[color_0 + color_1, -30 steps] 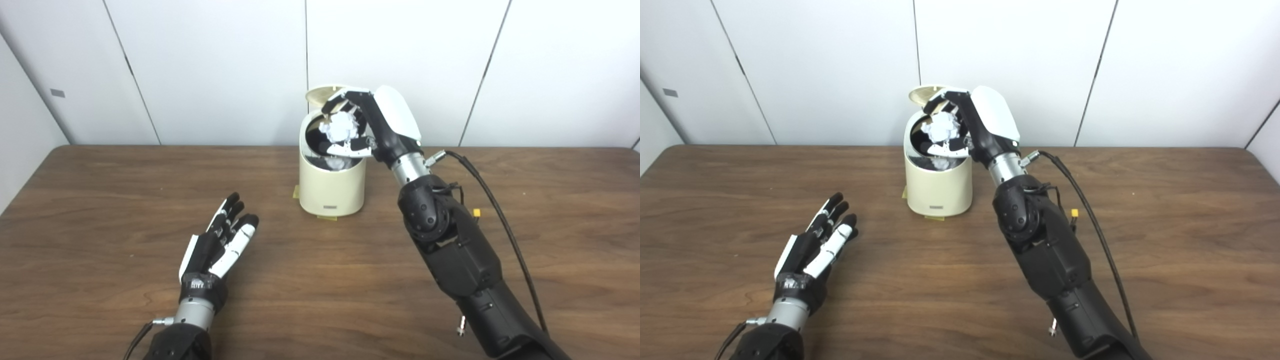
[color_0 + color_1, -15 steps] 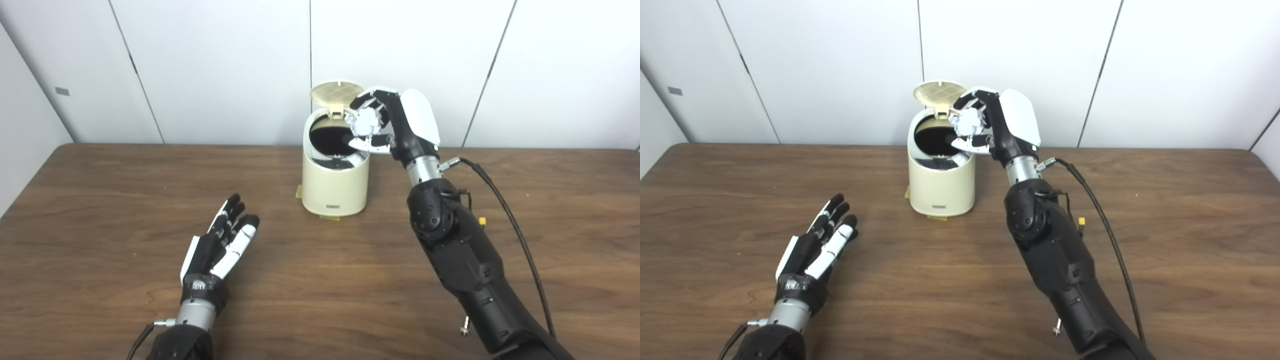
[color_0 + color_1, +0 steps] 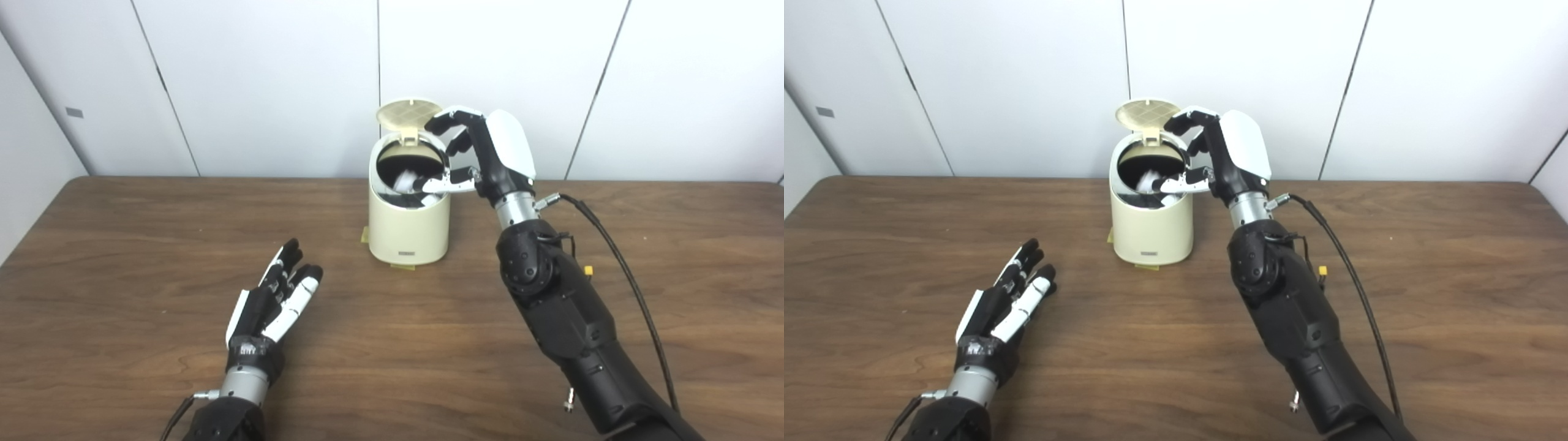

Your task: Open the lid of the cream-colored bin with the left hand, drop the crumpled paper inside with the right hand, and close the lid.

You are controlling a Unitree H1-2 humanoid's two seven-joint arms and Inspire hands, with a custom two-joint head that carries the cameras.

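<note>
- Bin (image 3: 408,228): cream, upright, far centre of worktop (image 3: 122,257), close to the wall.
- Lid (image 3: 408,114): swung up, standing behind the opening, ribbed underside facing forward.
- Paper (image 3: 405,182): white crumpled ball inside the dark bin mouth, below the rim, free of any grip.
- Right robot hand (image 3: 478,153): raised at the bin's right rim, fingers (image 3: 442,122) spread and curled above the opening, thumb reaching over the rim; holding nothing.
- Left robot hand (image 3: 1006,301): low over the near-left worktop, well apart from bin, fingers straight and extended toward it, empty; contact with the surface cannot be told.
- Tape (image 3: 403,267): yellowish bits visible at bin base, front and left.
- Cable (image 3: 618,269): black, running along right forearm.
</note>
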